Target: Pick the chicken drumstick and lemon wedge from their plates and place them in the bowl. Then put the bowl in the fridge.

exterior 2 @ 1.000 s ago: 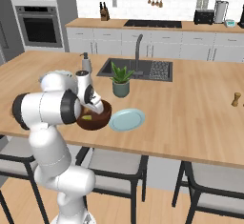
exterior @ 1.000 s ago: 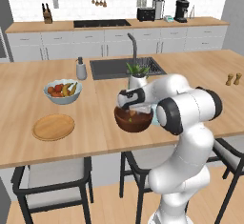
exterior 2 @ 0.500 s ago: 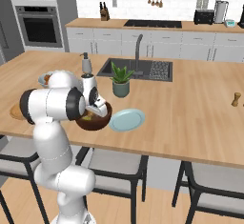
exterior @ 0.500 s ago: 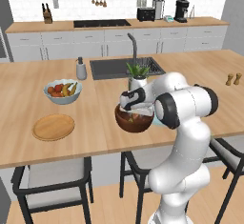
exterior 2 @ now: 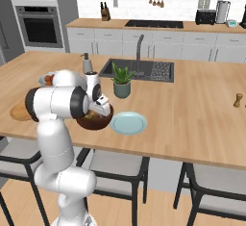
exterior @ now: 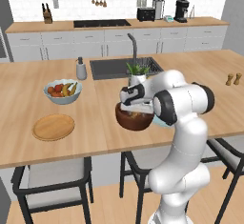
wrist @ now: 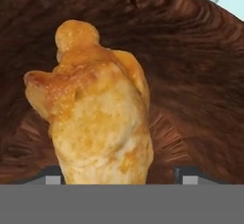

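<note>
The dark brown wooden bowl [exterior: 134, 122] [exterior 2: 93, 123] stands on the island near its front edge. My gripper [exterior: 136, 112] [exterior 2: 99, 113] reaches down into it. In the hand view the golden-brown chicken drumstick [wrist: 100, 118] lies on the bowl's [wrist: 195, 75] inside, between my fingertips [wrist: 189, 180]. The gripper [wrist: 121, 180] is open, and the right tip stands clear of the meat. The pale blue-green plate [exterior 2: 128, 123] beside the bowl is bare. The light-wood plate [exterior: 53, 127] [exterior 2: 18, 112] is bare too. The lemon wedge is hidden. The fridge is out of view.
A pale bowl of mixed fruit [exterior: 63, 91] sits left of the wooden bowl. A potted plant [exterior 2: 122, 80] and a soap dispenser [exterior: 81, 69] stand by the sink [exterior 2: 139, 69]. Salt and pepper shakers [exterior: 233, 79] are at the far right. Stools stand under the island's front edge.
The arm has shifted a little while the hand stays low over the bowl. The light-wood plate has not moved.
</note>
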Motion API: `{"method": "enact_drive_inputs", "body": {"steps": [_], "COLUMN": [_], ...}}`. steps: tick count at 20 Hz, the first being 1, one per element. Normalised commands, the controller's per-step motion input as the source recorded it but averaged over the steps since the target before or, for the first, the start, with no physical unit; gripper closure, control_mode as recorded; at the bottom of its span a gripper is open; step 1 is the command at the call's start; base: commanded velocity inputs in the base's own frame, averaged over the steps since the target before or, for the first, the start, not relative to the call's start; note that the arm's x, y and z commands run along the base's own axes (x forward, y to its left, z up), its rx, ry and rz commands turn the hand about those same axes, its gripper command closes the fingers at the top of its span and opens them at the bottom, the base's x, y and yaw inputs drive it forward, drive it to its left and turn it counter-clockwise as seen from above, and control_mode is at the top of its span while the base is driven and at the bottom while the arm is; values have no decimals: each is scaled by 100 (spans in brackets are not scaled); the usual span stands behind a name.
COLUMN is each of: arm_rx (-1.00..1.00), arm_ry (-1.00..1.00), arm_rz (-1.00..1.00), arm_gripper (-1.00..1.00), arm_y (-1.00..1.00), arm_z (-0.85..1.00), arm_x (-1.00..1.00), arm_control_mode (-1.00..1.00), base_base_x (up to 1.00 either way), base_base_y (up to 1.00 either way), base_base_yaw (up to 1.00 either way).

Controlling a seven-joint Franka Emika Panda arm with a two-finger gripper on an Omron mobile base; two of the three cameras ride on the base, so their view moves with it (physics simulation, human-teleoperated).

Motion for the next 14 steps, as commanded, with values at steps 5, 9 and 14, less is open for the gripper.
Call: {"method": "enact_drive_inputs", "body": {"steps": [5, 9, 14], "arm_rx": [0, 0, 0], "arm_ry": [1, 0, 0], "arm_rz": [4, 5, 12], "arm_gripper": [-100, -100, -100], "arm_y": [0, 0, 26], "arm_z": [7, 39, 58], "arm_x": [0, -3, -38], "arm_control_mode": [-100, -100, -100], "base_base_x": [0, 0, 0], "base_base_y": [0, 0, 0], "base_base_yaw": [0, 0, 0]}}
